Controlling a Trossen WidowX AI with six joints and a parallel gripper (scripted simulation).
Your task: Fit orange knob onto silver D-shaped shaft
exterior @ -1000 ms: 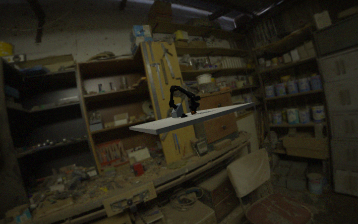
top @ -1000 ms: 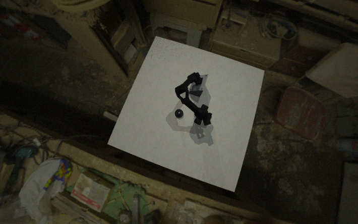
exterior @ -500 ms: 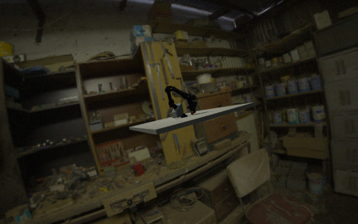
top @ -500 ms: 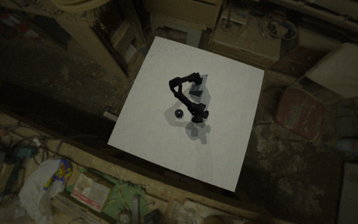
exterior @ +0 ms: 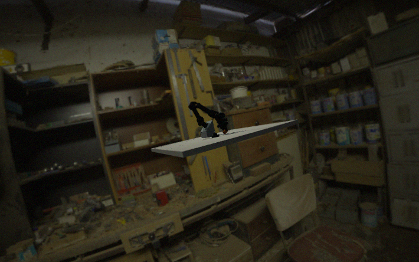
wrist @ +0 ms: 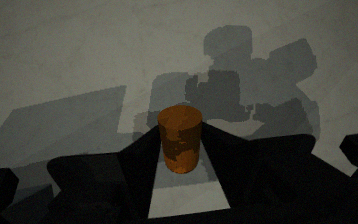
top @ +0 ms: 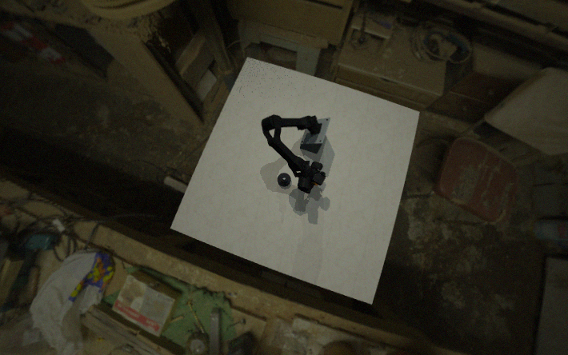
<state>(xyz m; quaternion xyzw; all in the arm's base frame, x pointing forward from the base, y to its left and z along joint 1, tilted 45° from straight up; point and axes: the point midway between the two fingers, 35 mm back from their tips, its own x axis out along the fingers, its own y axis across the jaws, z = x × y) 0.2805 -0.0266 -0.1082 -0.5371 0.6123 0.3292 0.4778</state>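
The orange knob is a plain upright cylinder between my fingertips. My gripper is shut on it, one black finger on each side, and holds it apparently a little above the white table. The knob's underside and hole are hidden. In the top view the gripper and wrist cover nearly all of the knob. The dark round pedestal stands left of the gripper in the top view, a short gap away. The shaft shows only as a small pale spot at its middle; its flat side is too small to make out.
The white table top carries the arm and pedestal. The arm's grey base block stands behind the gripper and pedestal. Shadows of the arm fall around the pedestal and gripper. Cluttered workshop benches and shelves lie beyond the table edges.
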